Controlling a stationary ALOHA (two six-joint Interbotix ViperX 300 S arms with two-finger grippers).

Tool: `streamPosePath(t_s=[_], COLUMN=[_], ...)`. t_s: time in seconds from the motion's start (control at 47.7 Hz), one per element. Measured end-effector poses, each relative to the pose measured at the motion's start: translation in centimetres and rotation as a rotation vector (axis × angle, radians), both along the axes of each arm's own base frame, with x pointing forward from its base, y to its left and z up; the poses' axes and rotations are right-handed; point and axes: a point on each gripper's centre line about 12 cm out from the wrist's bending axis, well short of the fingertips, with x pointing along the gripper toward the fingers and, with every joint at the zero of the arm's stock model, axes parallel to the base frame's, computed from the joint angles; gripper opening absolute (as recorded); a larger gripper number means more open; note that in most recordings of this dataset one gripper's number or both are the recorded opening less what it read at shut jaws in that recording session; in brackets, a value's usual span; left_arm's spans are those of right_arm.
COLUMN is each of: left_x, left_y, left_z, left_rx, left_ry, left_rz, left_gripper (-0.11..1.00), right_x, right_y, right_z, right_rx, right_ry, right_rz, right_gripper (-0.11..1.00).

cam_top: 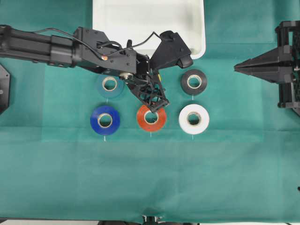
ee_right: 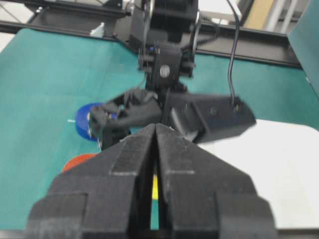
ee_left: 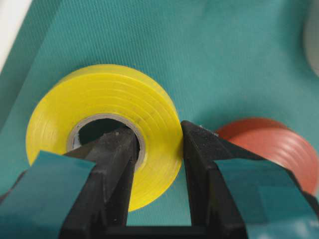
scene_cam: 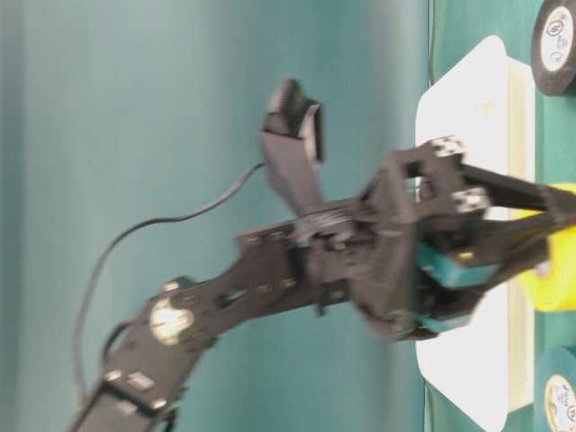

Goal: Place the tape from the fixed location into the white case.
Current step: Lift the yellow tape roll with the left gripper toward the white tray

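— Black fingers (ee_left: 119, 164) of the left gripper (ee_left: 158, 149) fill the near edge of the wrist view. How do they stand?

— Narrowed onto the tape (ee_left: 107, 107). One finger sits inside the core hole, the other presses the outer face, so the roll's wall is pinched between them. Each finger carries a patch of teal tape near its base.

— And the tape itself?

— Bright yellow, glossy, with fine rings across its flat face and a pale grey-brown cardboard core. It is round like the other rolls.

— Where is it?

— On the green cloth (cam_top: 150, 178), in the far row between the light blue roll (cam_top: 109, 85) and the black roll (cam_top: 193, 82), just near of the case (cam_top: 197, 28). From overhead the arm hides nearly all of it. Whether it has left the cloth cannot be told.

— The case?

— White smooth plastic, shallow, with rounded corners and a raised rim, at the far edge of the cloth.

— What else lies close?

— An orange-red roll (cam_top: 151, 117) just near of the gripper, with a dark blue roll (cam_top: 104, 120) to its left and a white roll (cam_top: 194, 119) to its right. The cloth is matte and finely woven.

— The right gripper (ee_right: 155, 130)?

— Its two black fingers are pressed together with nothing between them. It sits at the right edge, well apart from the rolls.
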Motion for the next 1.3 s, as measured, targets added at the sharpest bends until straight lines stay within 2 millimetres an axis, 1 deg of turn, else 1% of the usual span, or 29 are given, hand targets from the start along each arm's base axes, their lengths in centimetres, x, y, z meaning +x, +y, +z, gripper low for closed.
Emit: streamPosePath(t_s=[0.105, 0.231, 0.461, 0.733, 0.817, 0.901, 1.069, 1.215, 1.299], left_x=[-0.2, -0.7, -1.5, -1.3, -1.2, -1.3, -1.9, -2.5, -2.7], left_y=[0.1, 0.3, 0.5, 0.6, 0.6, 0.6, 0.6, 0.6, 0.6], left_z=[2.2, 4.1, 6.4, 9.1, 10.1, 11.6, 14.3, 16.0, 16.4], left_rx=[0.007, 0.009, 0.018, 0.038, 0.041, 0.046, 0.051, 0.055, 0.055], left_ry=[-0.035, -0.049, -0.032, -0.026, -0.028, -0.041, -0.077, -0.084, -0.083], left_rz=[-0.005, -0.002, -0.009, -0.054, -0.062, -0.073, -0.078, -0.08, -0.08], left_gripper=[0.24, 0.25, 0.25, 0.24, 0.25, 0.25, 0.24, 0.24, 0.24], right_x=[0.0, 0.0, 0.0, 0.0, 0.0, 0.0, 0.0, 0.0, 0.0], right_y=[0.0, 0.0, 0.0, 0.0, 0.0, 0.0, 0.0, 0.0, 0.0], right_z=[0.0, 0.0, 0.0, 0.0, -0.1, -0.1, 0.0, 0.0, -0.1], right_rx=[0.0, 0.0, 0.0, -0.002, 0.0, 0.0, 0.0, -0.002, 0.0], right_ry=[0.0, 0.0, 0.0, 0.0, 0.002, 0.002, 0.0, 0.0, 0.002], right_rz=[0.0, 0.0, -0.002, 0.0, 0.0, 0.0, -0.002, 0.0, -0.002], right_gripper=[0.0, 0.0, 0.0, 0.0, 0.0, 0.0, 0.0, 0.0, 0.0])
